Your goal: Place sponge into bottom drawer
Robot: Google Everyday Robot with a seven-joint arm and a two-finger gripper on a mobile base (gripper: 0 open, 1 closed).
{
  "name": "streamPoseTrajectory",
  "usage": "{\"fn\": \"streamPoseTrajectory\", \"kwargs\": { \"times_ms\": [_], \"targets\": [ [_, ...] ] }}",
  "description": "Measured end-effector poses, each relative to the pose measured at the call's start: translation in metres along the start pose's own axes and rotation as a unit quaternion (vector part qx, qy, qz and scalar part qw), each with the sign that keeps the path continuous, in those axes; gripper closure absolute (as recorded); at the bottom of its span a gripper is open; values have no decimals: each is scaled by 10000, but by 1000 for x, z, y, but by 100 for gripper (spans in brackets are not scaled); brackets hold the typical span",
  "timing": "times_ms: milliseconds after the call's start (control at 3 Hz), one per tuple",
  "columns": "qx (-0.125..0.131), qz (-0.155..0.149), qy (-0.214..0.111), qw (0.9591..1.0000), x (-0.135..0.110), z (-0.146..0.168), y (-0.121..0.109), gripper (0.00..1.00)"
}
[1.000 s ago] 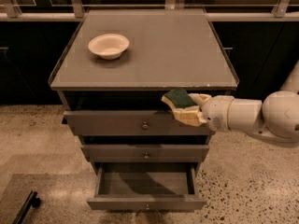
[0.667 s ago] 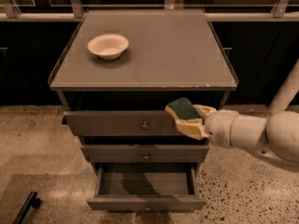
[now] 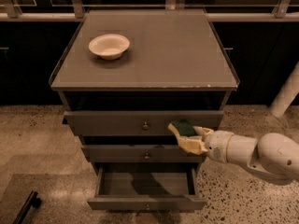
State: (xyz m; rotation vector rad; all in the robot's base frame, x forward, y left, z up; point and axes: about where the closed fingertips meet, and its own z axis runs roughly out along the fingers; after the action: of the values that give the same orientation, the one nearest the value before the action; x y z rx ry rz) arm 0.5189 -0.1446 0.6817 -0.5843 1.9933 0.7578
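**Sponge in hand, drawer open, drop not yet made**

Grasp: done, by the look of it; the gripper (image 3: 183, 133) has its jaws clenched on the sponge (image 3: 183, 127), green scouring face up, pale fingers (image 3: 190, 144) wrapped under and beside it.

Where the sponge is: in the jaws, in the air, in front of the cabinet's right half; directly behind the jaws sits the top drawer's front (image 3: 117, 123), with the middle drawer (image 3: 121, 153) just under them; you cannot tell whether the sponge brushes either front or hangs clear of it.

Bottom drawer (image 3: 147, 203): pulled out and open, below the jaws and a little to the camera's left of them; its floor shows bare, with only shadow on it; so opening is not a step you have to make.

Left to do, as I judge it: bring the jaws down past the middle drawer's front, carry them inward over the open box, then release; the sponge is not yet over the opening, since the jaws sit up at the level of the upper two drawers.

Watch: the top drawer stands slightly proud of the frame, near the jaws; a straight descent close to the fronts could catch a lip or a knob (image 3: 146, 156).

Elsewhere: the bowl (image 3: 109, 45) rests on the counter (image 3: 177, 55), well above and far to the camera's left of the jaws; no part in this job; the arm (image 3: 261, 155) reaches in from the right of the jaws.
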Motion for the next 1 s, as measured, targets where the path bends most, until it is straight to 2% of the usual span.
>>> {"fn": "streamPoseTrajectory", "kwargs": {
  "times_ms": [333,667,1000],
  "targets": [
    [-393,757,5,9964,56,35,-31,100],
    [-393,758,4,9963,56,35,-31,100],
    [-528,964,-61,9939,85,47,-39,100]
  ]
}}
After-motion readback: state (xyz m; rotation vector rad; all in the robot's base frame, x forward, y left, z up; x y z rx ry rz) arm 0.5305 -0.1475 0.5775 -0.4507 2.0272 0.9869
